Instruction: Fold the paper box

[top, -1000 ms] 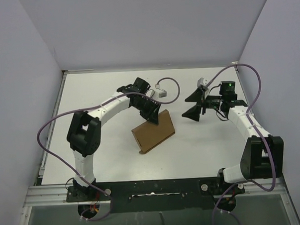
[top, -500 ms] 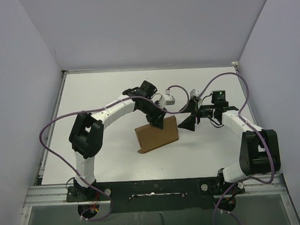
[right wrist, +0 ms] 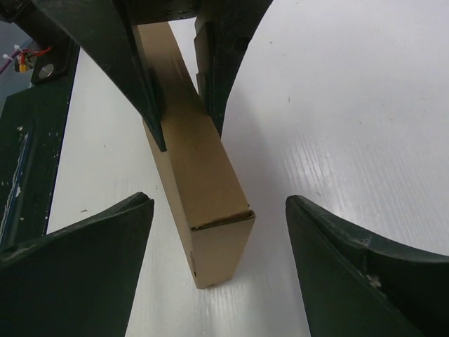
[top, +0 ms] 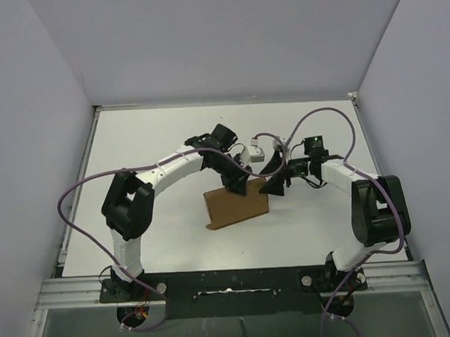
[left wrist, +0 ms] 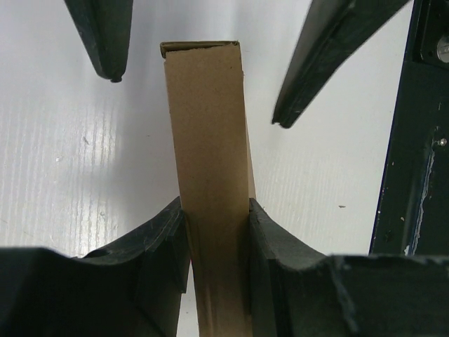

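Observation:
The paper box [top: 236, 206] is a thin brown cardboard box, its left end still open, standing on its long narrow edge in the middle of the table. My left gripper [top: 237, 184] is shut on its upper edge near the right end; the left wrist view shows both pads [left wrist: 263, 235] pressed on the box's [left wrist: 207, 133] two broad faces. My right gripper [top: 273, 178] is open, its jaws wide apart at either side of the box's right end without touching it. In the right wrist view the box end [right wrist: 210, 239] stands between my right fingers [right wrist: 84, 260], with the left gripper's fingers [right wrist: 144, 84] clamped further along.
White table [top: 149, 142] with grey walls on three sides. Purple cables loop above both arms. A black metal rail [top: 230, 282] runs along the near edge, where the arm bases are bolted.
My right gripper has moved left across the table to the box's right end, jaws still open. The left gripper has shifted the box slightly right and stood it more upright.

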Robot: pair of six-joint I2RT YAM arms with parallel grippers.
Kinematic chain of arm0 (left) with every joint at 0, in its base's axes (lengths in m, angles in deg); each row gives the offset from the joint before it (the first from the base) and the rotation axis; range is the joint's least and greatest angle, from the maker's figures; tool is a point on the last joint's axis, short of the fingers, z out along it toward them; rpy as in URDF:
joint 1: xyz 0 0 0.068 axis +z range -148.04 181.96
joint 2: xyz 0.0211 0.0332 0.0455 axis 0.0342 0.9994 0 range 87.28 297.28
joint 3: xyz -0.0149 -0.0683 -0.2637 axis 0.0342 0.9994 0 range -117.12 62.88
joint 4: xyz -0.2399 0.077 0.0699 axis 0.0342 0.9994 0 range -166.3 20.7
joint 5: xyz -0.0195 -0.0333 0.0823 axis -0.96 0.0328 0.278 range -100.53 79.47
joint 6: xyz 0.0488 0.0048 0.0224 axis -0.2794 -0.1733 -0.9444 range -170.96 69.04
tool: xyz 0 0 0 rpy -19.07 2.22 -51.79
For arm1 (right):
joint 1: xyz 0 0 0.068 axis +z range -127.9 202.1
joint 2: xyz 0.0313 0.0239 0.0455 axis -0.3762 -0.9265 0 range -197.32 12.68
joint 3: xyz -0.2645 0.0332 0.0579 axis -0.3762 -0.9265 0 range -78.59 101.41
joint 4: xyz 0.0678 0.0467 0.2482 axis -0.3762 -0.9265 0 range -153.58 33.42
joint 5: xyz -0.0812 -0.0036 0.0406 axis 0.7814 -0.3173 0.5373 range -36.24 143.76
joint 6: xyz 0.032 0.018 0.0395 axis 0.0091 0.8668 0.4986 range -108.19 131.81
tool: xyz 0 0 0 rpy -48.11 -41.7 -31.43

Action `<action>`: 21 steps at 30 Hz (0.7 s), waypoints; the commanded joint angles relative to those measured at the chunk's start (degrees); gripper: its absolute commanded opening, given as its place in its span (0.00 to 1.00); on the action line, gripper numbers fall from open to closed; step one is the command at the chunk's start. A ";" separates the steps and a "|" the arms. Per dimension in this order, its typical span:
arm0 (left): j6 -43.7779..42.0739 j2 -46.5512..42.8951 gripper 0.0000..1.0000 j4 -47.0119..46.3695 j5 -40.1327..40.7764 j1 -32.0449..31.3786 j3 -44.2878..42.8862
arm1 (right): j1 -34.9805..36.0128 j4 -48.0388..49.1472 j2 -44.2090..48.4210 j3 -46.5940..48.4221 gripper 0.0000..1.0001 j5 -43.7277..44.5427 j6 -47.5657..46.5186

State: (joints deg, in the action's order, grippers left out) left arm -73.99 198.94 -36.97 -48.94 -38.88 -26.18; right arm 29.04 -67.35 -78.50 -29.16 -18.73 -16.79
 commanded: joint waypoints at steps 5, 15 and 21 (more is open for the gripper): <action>-5.97 -2.77 0.04 -3.34 2.97 -0.64 2.13 | 1.90 -13.38 -3.39 7.67 0.55 -2.46 -13.33; -2.81 -7.54 0.31 -10.36 7.22 -0.65 7.16 | 2.33 -23.40 -4.73 10.68 0.24 -0.84 -23.69; 2.35 -14.96 0.53 -18.42 12.41 -0.26 13.29 | 2.15 -24.18 -4.54 10.43 0.21 0.37 -25.17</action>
State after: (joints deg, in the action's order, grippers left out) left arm -73.61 191.74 -47.11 -43.35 -39.93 -16.39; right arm 31.14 -89.67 -83.46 -19.98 -19.82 -37.68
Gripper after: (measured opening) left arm 0.459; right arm 0.367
